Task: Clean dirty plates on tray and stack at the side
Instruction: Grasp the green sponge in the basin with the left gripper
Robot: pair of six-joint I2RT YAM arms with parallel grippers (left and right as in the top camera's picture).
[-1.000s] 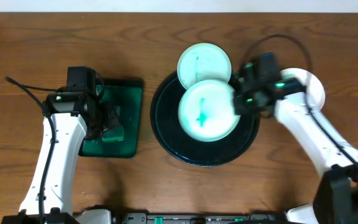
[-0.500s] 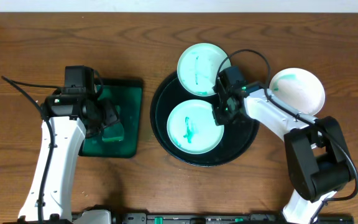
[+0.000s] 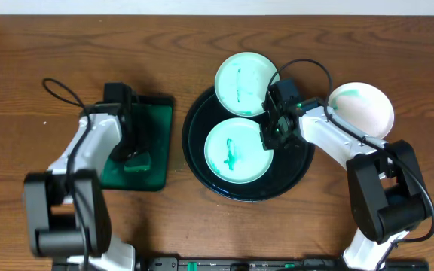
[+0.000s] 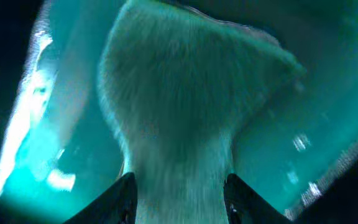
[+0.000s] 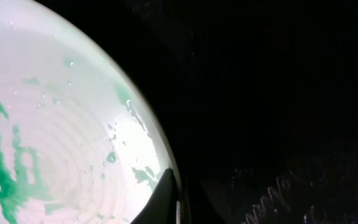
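On the black tray [image 3: 296, 172], a thin pinch on a wet rim

Right gripper [image 3: 268, 137] is nipped nearly closed on the middle plate [image 3: 230, 154], whose watery edge could let it slip. Left gripper [image 4: 179, 198] is closing around the sponge [image 4: 185, 93] over the green tray [image 3: 159, 139]

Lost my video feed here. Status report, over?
Left end effector closing on sponge over green tray. Right end effector at rim of smeared plate in black tray, grip unclear. No obstruction seen.
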